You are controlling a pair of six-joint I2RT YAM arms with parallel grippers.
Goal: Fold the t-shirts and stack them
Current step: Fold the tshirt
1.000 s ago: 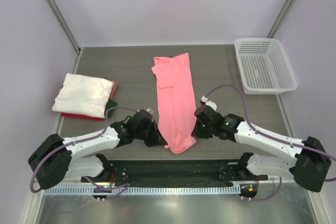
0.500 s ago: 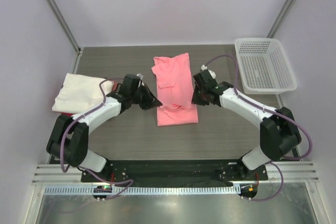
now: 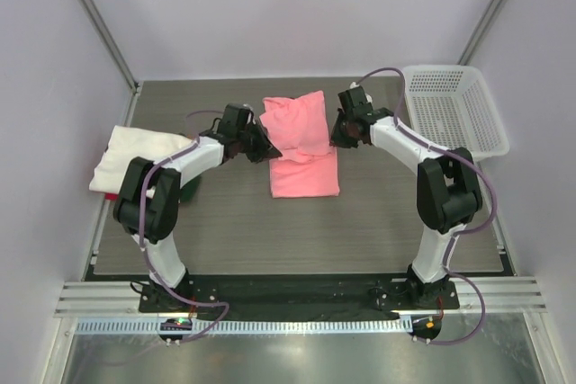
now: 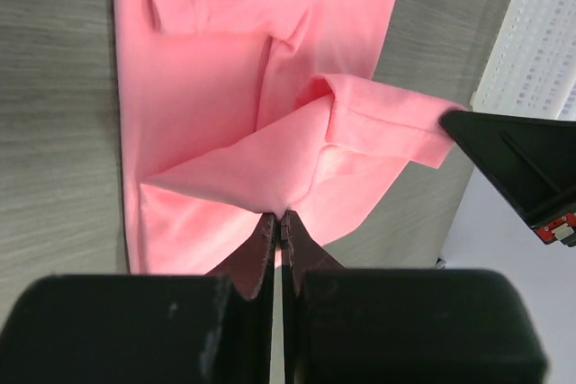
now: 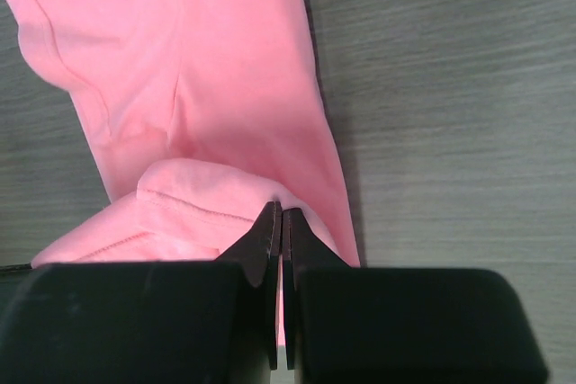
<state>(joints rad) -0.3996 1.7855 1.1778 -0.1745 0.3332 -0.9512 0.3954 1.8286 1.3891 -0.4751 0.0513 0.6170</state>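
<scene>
The salmon-pink t-shirt lies mid-table, its near end folded over toward the far end. My left gripper is shut on the left corner of the folded hem. My right gripper is shut on the right corner of that hem. Both hold the hem above the shirt's far half. The folded white t-shirt sits at the left on top of the red one, of which only an edge shows.
A white mesh basket stands at the back right corner. The right gripper's black body shows in the left wrist view. Bare grey table lies in front of the shirt.
Both grippers carried the shirt's near hem from the table's front toward the back, folding the long pink strip in half over itself.
</scene>
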